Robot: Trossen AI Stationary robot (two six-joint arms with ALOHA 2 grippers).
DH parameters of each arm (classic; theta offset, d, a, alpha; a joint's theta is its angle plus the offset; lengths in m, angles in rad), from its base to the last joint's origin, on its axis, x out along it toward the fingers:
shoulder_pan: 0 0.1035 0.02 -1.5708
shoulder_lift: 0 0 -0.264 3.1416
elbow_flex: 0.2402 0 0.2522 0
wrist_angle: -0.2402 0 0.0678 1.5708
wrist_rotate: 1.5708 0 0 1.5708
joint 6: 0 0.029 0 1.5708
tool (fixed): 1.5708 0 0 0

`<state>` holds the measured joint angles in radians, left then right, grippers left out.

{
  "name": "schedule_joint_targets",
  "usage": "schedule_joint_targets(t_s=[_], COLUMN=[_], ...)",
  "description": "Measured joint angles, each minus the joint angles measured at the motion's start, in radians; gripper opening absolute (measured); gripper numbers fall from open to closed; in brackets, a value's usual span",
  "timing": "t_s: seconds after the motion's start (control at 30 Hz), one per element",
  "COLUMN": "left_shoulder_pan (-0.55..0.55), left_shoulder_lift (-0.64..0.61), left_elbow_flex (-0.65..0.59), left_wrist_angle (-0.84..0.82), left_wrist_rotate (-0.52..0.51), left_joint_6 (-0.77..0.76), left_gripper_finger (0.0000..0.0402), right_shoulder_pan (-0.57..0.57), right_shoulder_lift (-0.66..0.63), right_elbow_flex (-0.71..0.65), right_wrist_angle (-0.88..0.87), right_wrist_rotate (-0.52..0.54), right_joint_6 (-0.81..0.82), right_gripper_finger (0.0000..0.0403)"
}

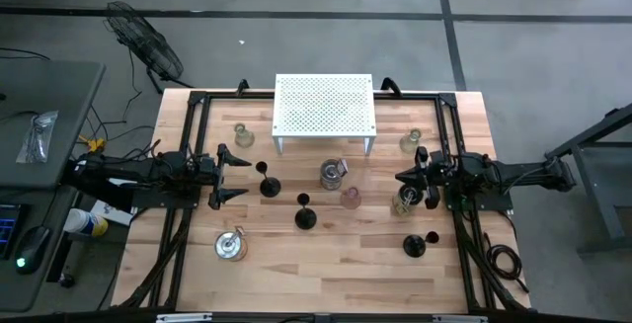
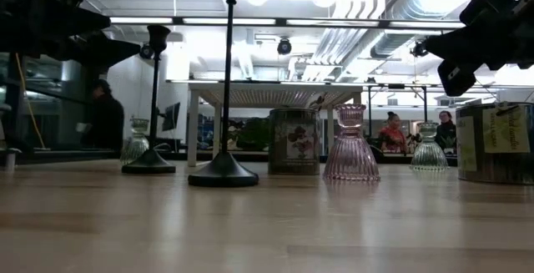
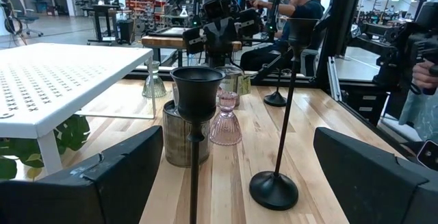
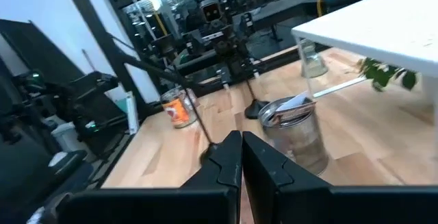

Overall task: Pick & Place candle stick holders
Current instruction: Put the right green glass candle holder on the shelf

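Note:
Three black candle stick holders stand on their round bases: one (image 1: 267,185) just ahead of my left gripper, one (image 1: 305,214) at mid-table, one (image 1: 414,246) at the near right. My left gripper (image 1: 233,176) is open. In the left wrist view, the nearest holder's cup (image 3: 197,83) stands ahead between its fingers, untouched. A pinkish holder (image 1: 350,197) and clear glass holders (image 1: 243,137) (image 1: 410,143) stand on the table. My right gripper (image 1: 402,177) is shut and empty (image 4: 241,157), beside a jar (image 1: 405,201).
A white perforated rack (image 1: 324,106) stands at the far middle, with a silvery tin (image 1: 333,173) in front of it. Another jar (image 1: 230,246) stands at the near left. Black frame rails (image 1: 188,125) run along the table's sides. People show in the room beyond.

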<state>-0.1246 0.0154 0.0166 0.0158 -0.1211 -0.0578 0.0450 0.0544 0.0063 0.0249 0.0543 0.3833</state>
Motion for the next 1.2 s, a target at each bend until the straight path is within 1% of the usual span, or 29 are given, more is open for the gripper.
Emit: schedule_joint_targets(t_s=[0.13,0.23,0.43,0.47,0.53,0.6,0.67,0.73,0.8,0.97,1.03,1.1,1.2], left_shoulder_pan=[0.0,0.0,0.0,0.0,0.0,0.0,0.0,0.0,0.0,0.0,0.0,0.0,0.0], left_shoulder_lift=[0.0,0.0,0.0,0.0,0.0,0.0,0.0,0.0,0.0,0.0,0.0,0.0,0.0], left_elbow_flex=[0.0,0.0,0.0,0.0,0.0,0.0,0.0,0.0,0.0,0.0,0.0,0.0,0.0], left_wrist_angle=[0.0,0.0,0.0,0.0,0.0,0.0,0.0,0.0,0.0,0.0,0.0,0.0,0.0], left_wrist_rotate=[0.0,0.0,0.0,0.0,0.0,0.0,0.0,0.0,0.0,0.0,0.0,0.0,0.0], left_joint_6=[0.0,0.0,0.0,0.0,0.0,0.0,0.0,0.0,0.0,0.0,0.0,0.0,0.0], left_gripper_finger=[0.0372,0.0372,0.0372,0.0372,0.0372,0.0372,0.0372,0.0372,0.0372,0.0372,0.0372,0.0372,0.0372], right_shoulder_pan=[0.0,0.0,0.0,0.0,0.0,0.0,0.0,0.0,0.001,0.001,0.001,0.001,0.001], right_shoulder_lift=[0.001,0.001,0.001,0.001,0.001,0.001,0.004,0.022,0.04,0.118,0.157,0.194,0.255], right_elbow_flex=[0.0,0.0,0.0,0.0,0.0,0.0,0.0,0.0,0.0,0.009,0.037,0.084,0.15], right_wrist_angle=[0.014,0.028,0.078,0.091,0.097,0.066,0.042,0.041,0.037,0.027,0.014,0.028,0.025], right_wrist_rotate=[0.085,0.168,0.345,0.4,0.545,0.686,0.778,0.828,0.857,0.864,0.882,0.929,0.985], right_joint_6=[-0.031,-0.074,-0.208,-0.21,-0.2,-0.181,-0.182,-0.187,-0.19,-0.173,-0.174,-0.175,-0.205], right_gripper_finger=[0.0005,0.0005,0.0005,0.0005,0.0005,0.0006,0.0012,0.0027,0.0051,0.0137,0.0175,0.0206,0.0237])
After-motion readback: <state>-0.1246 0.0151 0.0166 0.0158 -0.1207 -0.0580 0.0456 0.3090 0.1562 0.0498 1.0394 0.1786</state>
